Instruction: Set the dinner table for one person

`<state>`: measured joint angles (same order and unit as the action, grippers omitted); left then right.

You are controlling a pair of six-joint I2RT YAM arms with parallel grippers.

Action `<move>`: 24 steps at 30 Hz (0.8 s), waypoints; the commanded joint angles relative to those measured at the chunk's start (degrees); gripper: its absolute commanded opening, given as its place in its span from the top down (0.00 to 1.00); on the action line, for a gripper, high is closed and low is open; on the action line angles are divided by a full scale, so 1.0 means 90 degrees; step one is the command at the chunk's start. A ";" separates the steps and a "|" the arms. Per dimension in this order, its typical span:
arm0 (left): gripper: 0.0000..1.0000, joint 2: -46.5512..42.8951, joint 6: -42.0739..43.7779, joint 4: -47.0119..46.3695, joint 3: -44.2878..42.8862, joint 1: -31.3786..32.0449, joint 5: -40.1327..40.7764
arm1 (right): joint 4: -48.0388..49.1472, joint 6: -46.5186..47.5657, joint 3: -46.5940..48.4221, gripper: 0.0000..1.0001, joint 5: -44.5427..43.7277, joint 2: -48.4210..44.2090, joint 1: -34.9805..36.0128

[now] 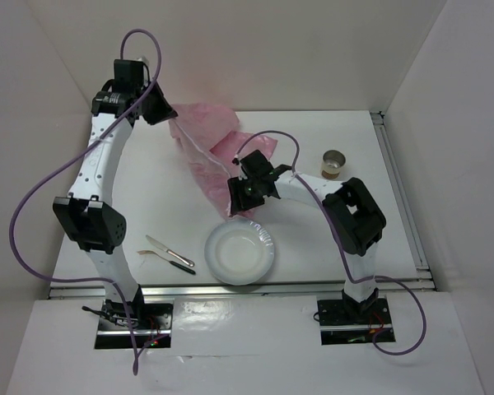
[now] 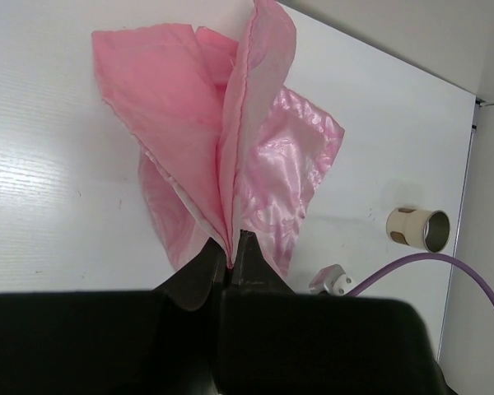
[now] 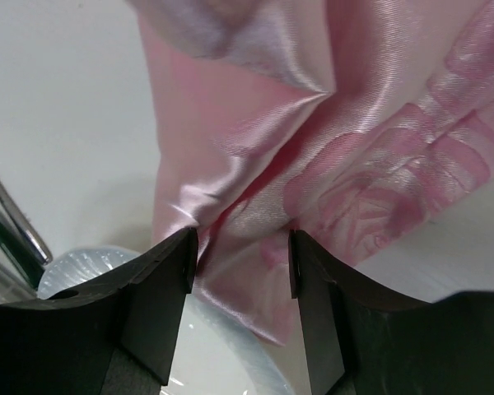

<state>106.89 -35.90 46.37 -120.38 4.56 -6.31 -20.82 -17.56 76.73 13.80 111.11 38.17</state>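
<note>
Nearest, at the lower middle of the top view, a white plate point(image 1: 240, 253) is seen lying on the dinner table point(image 1: 305, 243), close to the front rail. Just to its left, some cutlery point(image 1: 170, 253) is laid loosely at an angle, apart from the plate.

Just beyond the plate, the right gripper point(image 3: 240, 247) is poised at the lower edge of the pink cloth point(image 1: 206, 156). Its jaws are spread, with a fold of the cloth between them. One finger appears to touch the fabric, but no firm pinch can be made out.

Further back, the cloth is seen bunched and creased, drawn up from the upper middle of the table. At the right, a small cup point(image 1: 335, 164) stands upright, well apart from the plate.

Farthest, at the upper left, the left gripper point(image 2: 230, 259) is pressed together on an edge of the cloth, which hangs from it in folds.

The task is judged to be at an early stage. The plate is placed, but the cloth is not yet spread or folded flat. The cutlery remains to be arranged beside the plate, and the cup already stands upright.
</note>
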 commanded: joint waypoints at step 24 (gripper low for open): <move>1.00 0.1081 -0.0141 -0.0260 -0.2186 -0.0662 -0.0773 | -0.0673 0.0417 0.3278 1.00 -0.0587 0.0475 -0.1906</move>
<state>113.71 -35.22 46.13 -131.81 -0.03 -9.37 -25.54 -16.14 96.88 9.80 114.50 26.20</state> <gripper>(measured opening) 0.048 0.036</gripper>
